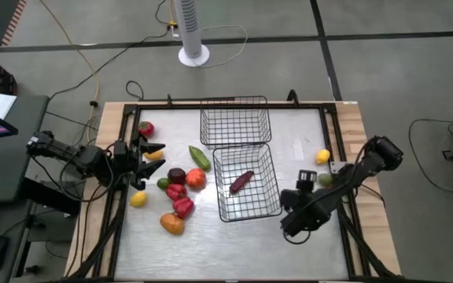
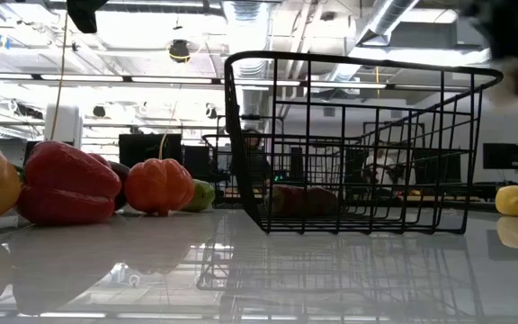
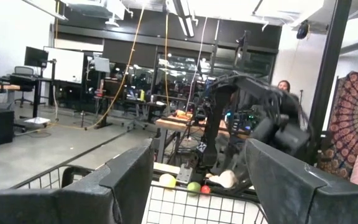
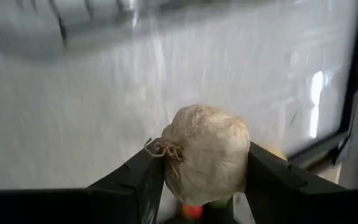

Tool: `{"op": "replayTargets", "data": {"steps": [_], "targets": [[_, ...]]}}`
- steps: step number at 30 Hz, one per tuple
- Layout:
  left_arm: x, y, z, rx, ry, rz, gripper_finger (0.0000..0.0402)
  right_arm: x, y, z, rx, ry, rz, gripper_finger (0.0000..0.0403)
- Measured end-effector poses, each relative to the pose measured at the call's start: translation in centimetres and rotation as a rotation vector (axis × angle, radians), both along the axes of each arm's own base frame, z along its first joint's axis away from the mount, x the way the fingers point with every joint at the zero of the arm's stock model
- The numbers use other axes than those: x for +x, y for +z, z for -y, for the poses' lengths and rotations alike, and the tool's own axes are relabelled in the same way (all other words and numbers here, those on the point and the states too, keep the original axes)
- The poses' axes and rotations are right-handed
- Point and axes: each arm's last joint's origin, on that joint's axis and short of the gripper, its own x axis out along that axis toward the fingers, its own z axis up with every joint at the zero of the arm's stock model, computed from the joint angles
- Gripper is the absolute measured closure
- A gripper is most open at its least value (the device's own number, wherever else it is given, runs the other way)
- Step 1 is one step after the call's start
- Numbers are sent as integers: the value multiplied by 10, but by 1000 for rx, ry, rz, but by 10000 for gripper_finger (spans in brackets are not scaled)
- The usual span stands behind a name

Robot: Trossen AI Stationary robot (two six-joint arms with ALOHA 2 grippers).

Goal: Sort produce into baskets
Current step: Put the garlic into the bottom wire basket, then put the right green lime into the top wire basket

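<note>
Baskets: two, black wire mesh, square, at the middle of the worktop (image 1: 234, 244). The far basket (image 1: 235, 120) shows nothing inside. The near basket (image 1: 246, 182) touches its near edge, set slightly askew, and holds one dark maroon piece (image 1: 241, 181).

Loose produce, left cluster: ten pieces counted from above. One red piece (image 1: 145, 129) far left; one yellow-orange piece (image 1: 154, 155) at the left tool; one long green piece (image 1: 199, 156); one small green piece (image 1: 163, 183); one dark maroon piece (image 1: 176, 175); one orange-red round piece (image 1: 196, 178); two red peppers (image 1: 179, 199) close together; one yellow piece (image 1: 138, 199); one orange piece (image 1: 171, 224) nearest.

Loose produce, right side: one yellow piece (image 1: 322, 156) alone near the right rail; one green piece (image 1: 324, 180) beside the right arm.

Garlic (image 4: 205, 151): one, whitish, clamped between the fingers of the right tool (image 4: 197, 180), right of the near basket.

Left tool (image 1: 142, 161): at the left cluster, fingers partly apart; it grips nothing.

Surroundings: a white fan stand (image 1: 193, 31) on the floor beyond the worktop, cables across the floor, a screen at far left. The near basket blocks the level view of the right half.
</note>
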Motion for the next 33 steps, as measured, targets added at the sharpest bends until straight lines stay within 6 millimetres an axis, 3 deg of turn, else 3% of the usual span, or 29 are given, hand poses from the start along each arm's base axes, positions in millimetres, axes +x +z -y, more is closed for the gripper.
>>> {"op": "replayTargets", "data": {"steps": [5,14,25,33], "targets": [[0,0,0,0,0,1,163,25,29,4,-11,25,239,191],[0,0,0,0,0,0,163,72,37,-6,127,232,528,164],[0,0,0,0,-1,1,163,67,31,10,156,139,410,105],[0,0,0,0,0,0,163,34,23,34,12,-112,131,100]]}}
